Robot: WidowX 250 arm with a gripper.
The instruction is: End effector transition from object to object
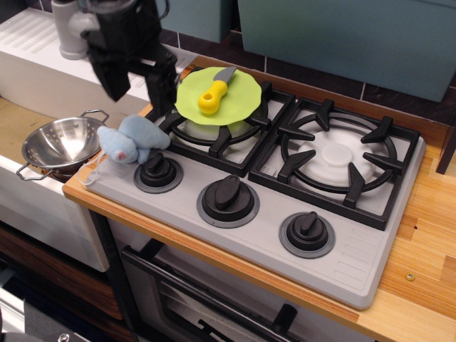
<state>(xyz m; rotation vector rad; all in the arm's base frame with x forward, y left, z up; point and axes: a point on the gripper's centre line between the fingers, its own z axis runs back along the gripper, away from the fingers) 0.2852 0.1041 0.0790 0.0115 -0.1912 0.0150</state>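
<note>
Hanging over the far-left corner of the stove [356,274], the gripper [140,89] points its two black fingers [114,82] downward with a clear gap between them, spread apart and pinching nothing. It sits above and just behind the blue plush toy [132,139], which lies on the stove's left edge, touching the leftmost knob [157,169]. One finger tip hangs near the left rim of the green plate [239,96]; whether it touches cannot be told. That plate rests on the far-left burner grate [221,139], and a yellow-handled knife [212,92] lies on it, blade pointing far and right. To the right, the second burner [335,157] is bare, showing its white centre. Two more knobs, middle [228,198] and right [307,229], line the near side. Left of the stove a steel colander [60,144] sits in the sink area, with a grey faucet [71,32] behind the gripper. A wooden counter [427,249] surrounds the stove
</note>
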